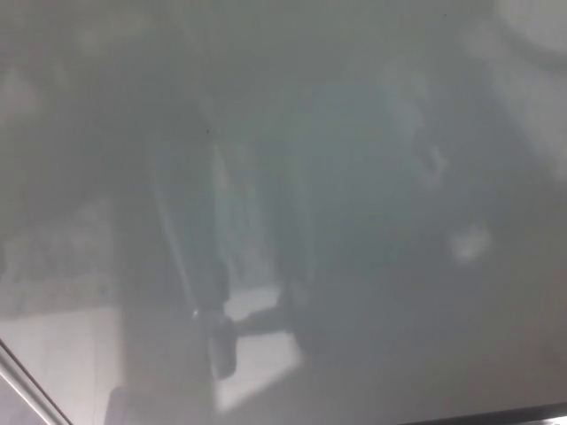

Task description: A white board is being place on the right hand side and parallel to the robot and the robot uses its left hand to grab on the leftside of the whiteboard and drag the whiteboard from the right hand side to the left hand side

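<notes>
- Whiteboard [354, 115]: its glossy grey-white face fills almost the whole head view. It shows only dim, blurred reflections.
- Frame [18, 385]: a thin metal edge crosses the bottom-left corner on a slant. A second dark edge [496, 414] runs along the bottom right. These are the only borders of the board that show.
- Reflections [221, 328]: dark upright shapes and a pale patch sit low and left of centre. They are too blurred to name, and should not be read as parts of the robot.
- Hands: neither the left nor the right hand appears, so whether any fingers are released, clenched or grasping the board cannot be told. The board's place relative to the fingers is likewise unknown.
- Step in hand (judgement): the board stands very close before the camera, so the drag toward the robot's left is probably under way or about to begin.
- Doing it well (judgement): the left hand should grip the left edge firmly and pull steadily sideways. The board should stay parallel to the body.
- Risk (judgement): the smooth face offers little grip, so the hold belongs on the frame. A jerky pull could tilt or twist the board.
</notes>
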